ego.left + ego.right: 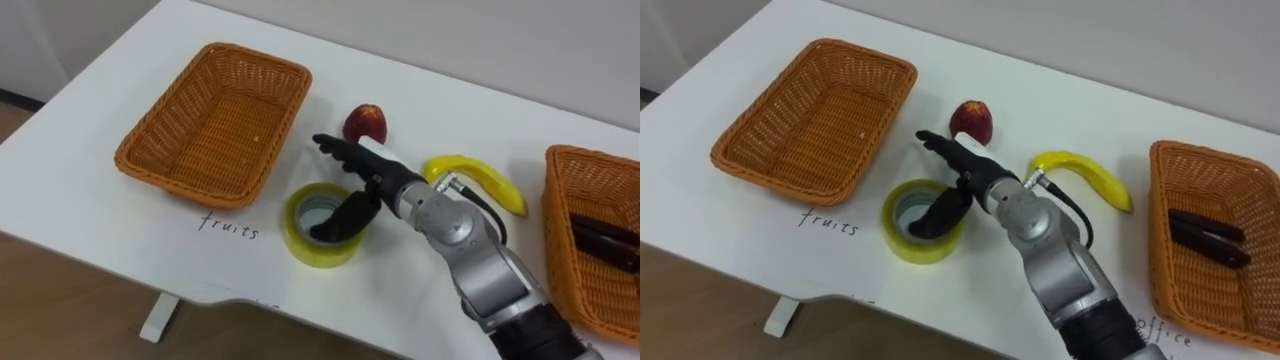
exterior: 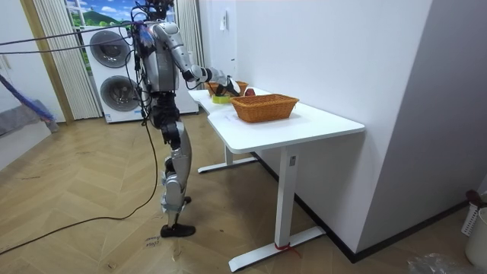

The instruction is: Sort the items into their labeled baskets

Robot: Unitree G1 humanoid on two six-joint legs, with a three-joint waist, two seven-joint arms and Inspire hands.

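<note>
Stance: In the room view I see the robot standing upright at the table's edge, two stacked washing machines (image 2: pixel 114 72) behind it and one arm stretched out over the tabletop.
Table: My head camera looks down on the white table (image 1: pixel 90 200), with a handwritten word on it in front of each basket.
Left basket: The wicker basket (image 1: pixel 215 120) on the robot's left has nothing in it.
Right basket: The second wicker basket (image 1: pixel 1220 185) sits well apart on the robot's right, with dark items (image 1: pixel 1205 238) on its floor; I cannot tell what they are.
Right hand: The right hand (image 1: pixel 368 178) is spread wide over the tape roll. Its thumb dips into the roll's centre hole and its fingers reach out straight past the far rim toward the left basket. From what I can see, it has not closed on the roll.
Tape roll: The yellow tape roll (image 1: pixel 310 250) lies flat on the table, just in front of the left basket's near right corner, under the hand.
Banana: The banana (image 1: pixel 480 172) lies on the table between the hand and the right basket, beside the forearm.
Apple: The red apple (image 1: pixel 366 123) rests just beyond the back of the hand, near the left basket's right side.
</note>
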